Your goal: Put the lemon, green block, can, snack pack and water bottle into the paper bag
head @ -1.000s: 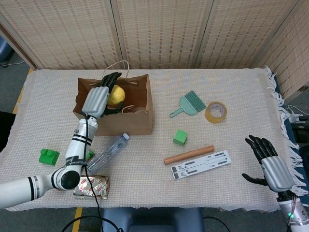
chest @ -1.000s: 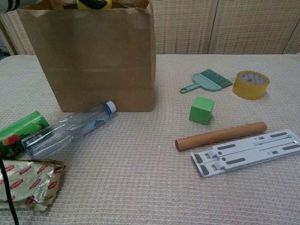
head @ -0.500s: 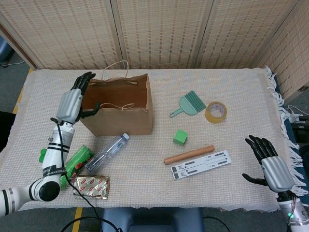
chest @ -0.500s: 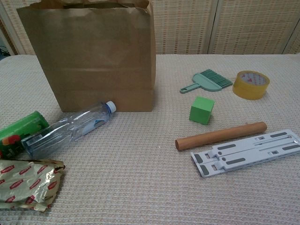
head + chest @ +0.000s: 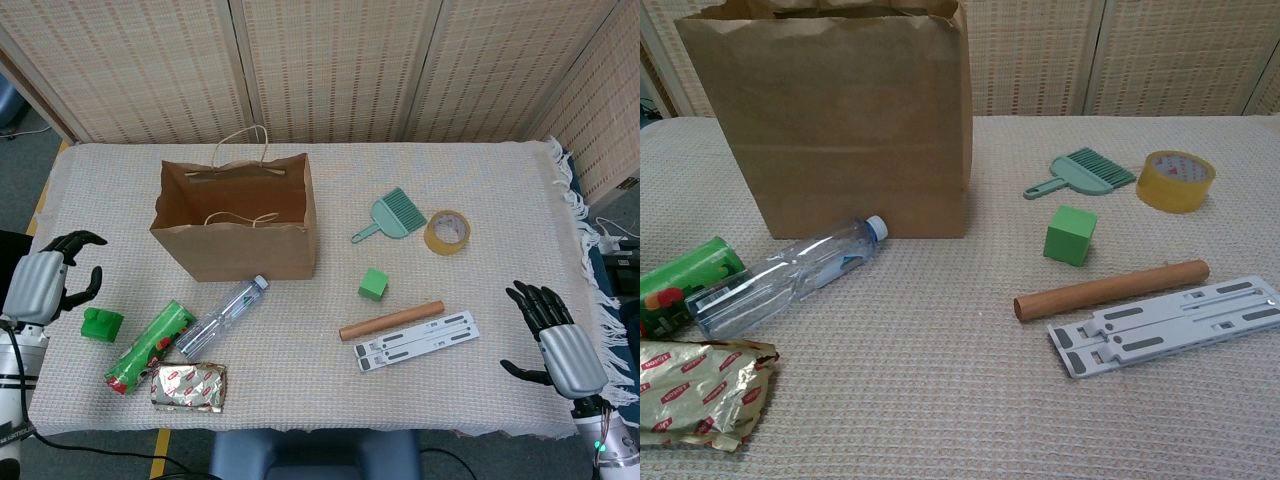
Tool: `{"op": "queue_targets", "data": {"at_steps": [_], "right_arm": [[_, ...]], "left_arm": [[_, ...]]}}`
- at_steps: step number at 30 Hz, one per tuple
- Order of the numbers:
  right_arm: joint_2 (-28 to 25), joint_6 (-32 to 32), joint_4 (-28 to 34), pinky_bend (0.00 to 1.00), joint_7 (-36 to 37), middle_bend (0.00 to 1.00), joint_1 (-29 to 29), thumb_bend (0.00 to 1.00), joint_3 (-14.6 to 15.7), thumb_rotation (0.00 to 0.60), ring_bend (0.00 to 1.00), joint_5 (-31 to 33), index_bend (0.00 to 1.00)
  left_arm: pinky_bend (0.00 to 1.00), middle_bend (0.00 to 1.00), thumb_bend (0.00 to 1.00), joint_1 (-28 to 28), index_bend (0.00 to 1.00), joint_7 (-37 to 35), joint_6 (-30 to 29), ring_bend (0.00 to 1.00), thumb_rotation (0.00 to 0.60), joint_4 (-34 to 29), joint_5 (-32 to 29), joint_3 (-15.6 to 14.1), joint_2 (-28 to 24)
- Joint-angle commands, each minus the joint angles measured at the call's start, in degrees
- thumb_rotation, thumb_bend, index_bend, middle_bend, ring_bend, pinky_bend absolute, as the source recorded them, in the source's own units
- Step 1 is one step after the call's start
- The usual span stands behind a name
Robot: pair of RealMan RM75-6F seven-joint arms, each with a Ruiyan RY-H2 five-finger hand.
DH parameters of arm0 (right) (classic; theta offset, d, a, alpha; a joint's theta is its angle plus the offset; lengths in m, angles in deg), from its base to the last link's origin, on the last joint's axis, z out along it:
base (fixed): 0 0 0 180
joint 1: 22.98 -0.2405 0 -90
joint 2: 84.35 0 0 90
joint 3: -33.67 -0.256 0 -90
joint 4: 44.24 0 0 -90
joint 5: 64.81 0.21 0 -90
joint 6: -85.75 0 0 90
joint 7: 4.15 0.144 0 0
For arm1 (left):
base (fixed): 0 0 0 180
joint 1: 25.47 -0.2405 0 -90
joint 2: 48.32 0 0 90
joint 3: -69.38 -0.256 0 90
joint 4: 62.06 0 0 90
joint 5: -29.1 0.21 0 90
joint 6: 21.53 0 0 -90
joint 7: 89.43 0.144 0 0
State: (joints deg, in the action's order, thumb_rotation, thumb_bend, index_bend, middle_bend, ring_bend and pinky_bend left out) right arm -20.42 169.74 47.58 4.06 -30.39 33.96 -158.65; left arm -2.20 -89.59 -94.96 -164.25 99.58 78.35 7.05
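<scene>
From the head view, your paper bag stands open near the back left of the table, and no lemon shows anywhere on the cloth; what shows of the bag's inside looks bare brown, so I judge the lemon may lie on its hidden floor, though you cannot confirm it from here. The green block sits out in the open to the right of the bag, well apart from it. The water bottle lies on its side just in front of the bag, the can lies just beside it to the left, and the snack pack rests near the front edge. Your left hand hovers off the table's left edge, fingers loosely curled and holding nothing; your right hand hangs at the front right corner, fingers spread and empty. From the chest view, the bottle, can, snack pack and block all lie outside the bag, so four items at least remain for you.
</scene>
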Motion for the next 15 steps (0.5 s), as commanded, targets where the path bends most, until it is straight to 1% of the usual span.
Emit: {"op": "queue_targets", "data": {"at_steps": [1, 3, 4, 6, 8, 11, 15], "right_arm": [[0.08, 0.00, -0.05, 0.00, -0.14, 0.00, 0.01, 0.00, 0.01, 0.600, 0.00, -0.02, 0.00], [0.11, 0.00, -0.06, 0.00, -0.21, 0.00, 0.01, 0.00, 0.01, 0.600, 0.00, -0.04, 0.00], [0.14, 0.00, -0.09, 0.00, -0.31, 0.00, 0.00, 0.00, 0.03, 0.600, 0.00, -0.09, 0.00], [0.23, 0.05, -0.15, 0.00, -0.58, 0.00, 0.01, 0.00, 0.10, 0.600, 0.00, -0.27, 0.00], [0.32, 0.13, -0.28, 0.00, -0.91, 0.00, 0.05, 0.00, 0.19, 0.600, 0.00, -0.48, 0.00], [0.35, 0.17, -0.30, 0.00, -0.97, 0.00, 0.07, 0.00, 0.19, 0.600, 0.00, -0.48, 0.00], [0.24, 0.12, -0.25, 0.00, -0.76, 0.00, 0.06, 0.00, 0.20, 0.600, 0.00, -0.42, 0.00]], "left_arm": [[0.30, 0.08, 0.41, -1.67, 0.11, 1.83, 3.48, 0.08, 0.600, 4.94, 3.92, -4.68, -1.52], [0.25, 0.04, 0.39, -1.65, 0.06, 2.40, 4.15, 0.04, 0.600, 5.73, 4.57, -5.35, -1.44], [0.21, 0.02, 0.37, -1.55, 0.03, 3.51, 5.10, 0.02, 0.600, 6.85, 5.43, -6.30, -1.29], [0.14, 0.00, 0.35, -0.80, 0.00, 7.40, 8.04, 0.00, 0.600, 10.92, 8.16, -8.80, -0.05], [0.11, 0.00, 0.34, 0.97, 0.00, 11.68, 12.61, 0.00, 0.600, 14.81, 10.93, -11.20, 2.46], [0.09, 0.00, 0.34, 2.29, 0.00, 13.54, 16.24, 0.00, 0.600, 16.51, 10.98, -11.95, 4.43], [0.08, 0.00, 0.33, 3.25, 0.00, 16.54, 19.21, 0.00, 0.600, 18.28, 10.48, -12.63, 6.39]]}}
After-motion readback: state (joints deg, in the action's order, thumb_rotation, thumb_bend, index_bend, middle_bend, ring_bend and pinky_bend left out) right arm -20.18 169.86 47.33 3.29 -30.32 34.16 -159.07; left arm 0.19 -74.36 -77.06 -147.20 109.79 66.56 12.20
